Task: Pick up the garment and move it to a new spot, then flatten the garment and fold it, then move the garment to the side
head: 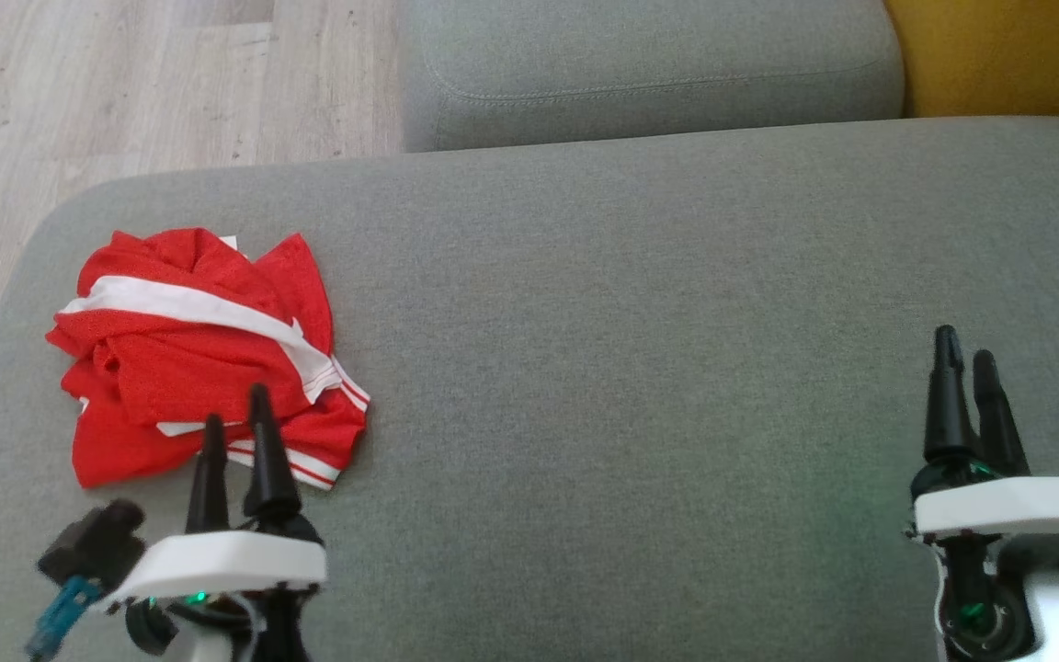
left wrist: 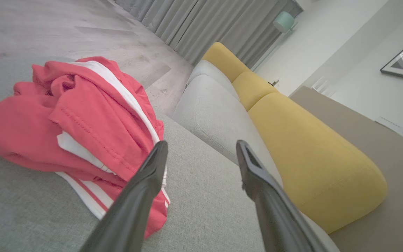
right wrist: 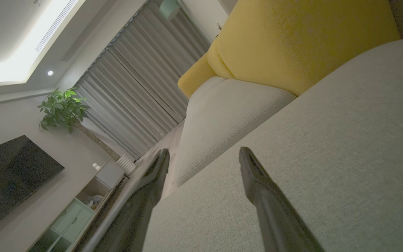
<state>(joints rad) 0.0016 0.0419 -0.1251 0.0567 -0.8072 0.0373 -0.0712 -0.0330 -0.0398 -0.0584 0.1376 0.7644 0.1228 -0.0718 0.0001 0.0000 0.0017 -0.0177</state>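
The garment is a red piece with white stripes, lying crumpled in a heap at the left end of the grey sofa seat. My left gripper hangs open just in front of the heap's near edge, nothing between its fingers. In the left wrist view the garment lies to the left of the open left gripper, with one finger crossing its striped hem. My right gripper stands open over bare cushion at the far right, and the right wrist view shows the right gripper empty above the seat.
A second grey cushion lies beyond the seat, with a yellow cushion at the back right. Wooden floor runs past the seat's left and far-left edges. Grey seat stretches between the garment and the right gripper.
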